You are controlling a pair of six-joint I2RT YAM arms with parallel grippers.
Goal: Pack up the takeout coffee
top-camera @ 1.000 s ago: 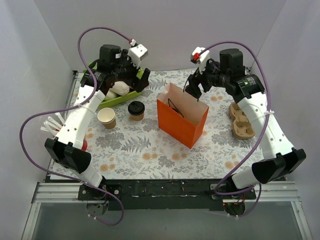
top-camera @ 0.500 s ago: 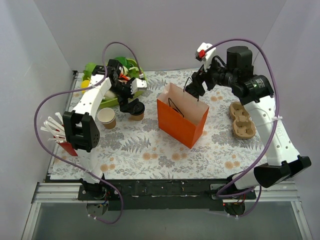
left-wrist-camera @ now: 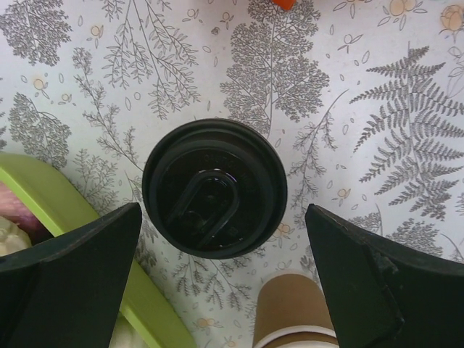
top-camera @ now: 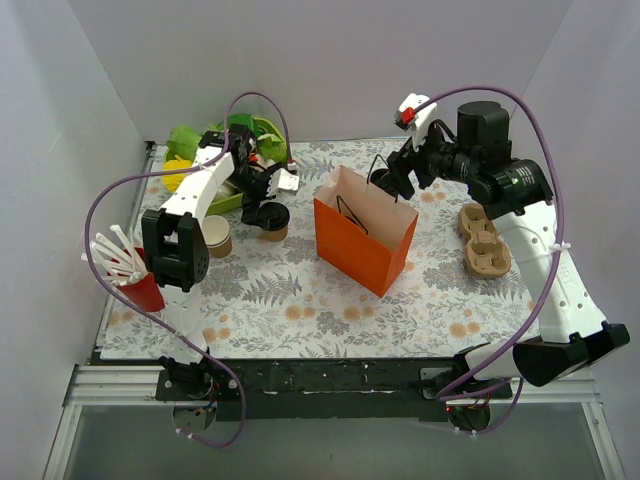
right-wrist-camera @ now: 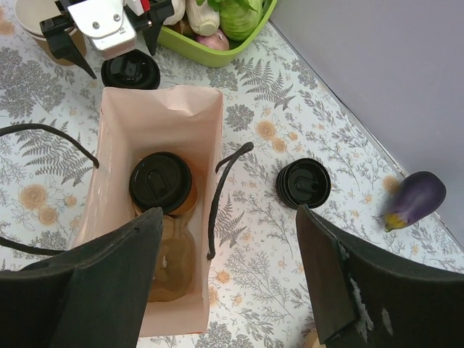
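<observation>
One takeout coffee with a black lid (top-camera: 274,219) (left-wrist-camera: 214,187) stands on the patterned table, left of the orange paper bag (top-camera: 365,240). My left gripper (top-camera: 263,205) (left-wrist-camera: 223,210) hovers right over it, open, fingers wide on either side of the lid, not touching. A lidless kraft cup (top-camera: 213,236) (left-wrist-camera: 293,312) stands beside it. Another lidded coffee (right-wrist-camera: 161,183) sits inside the bag (right-wrist-camera: 159,116), on a brown cardboard carrier (right-wrist-camera: 170,264). My right gripper (top-camera: 396,182) (right-wrist-camera: 229,210) hangs open above the bag's back edge, empty.
A green tray (top-camera: 215,200) (right-wrist-camera: 217,52) of vegetables lies at the back left. A stack of black lids (right-wrist-camera: 303,183) and an eggplant (right-wrist-camera: 413,199) lie behind the bag. Cardboard carriers (top-camera: 484,242) sit at the right, a red cup of straws (top-camera: 140,285) at the left edge.
My left arm has swung from the green tray down over the lidded cup by the bag. My right gripper has lifted slightly above the bag.
</observation>
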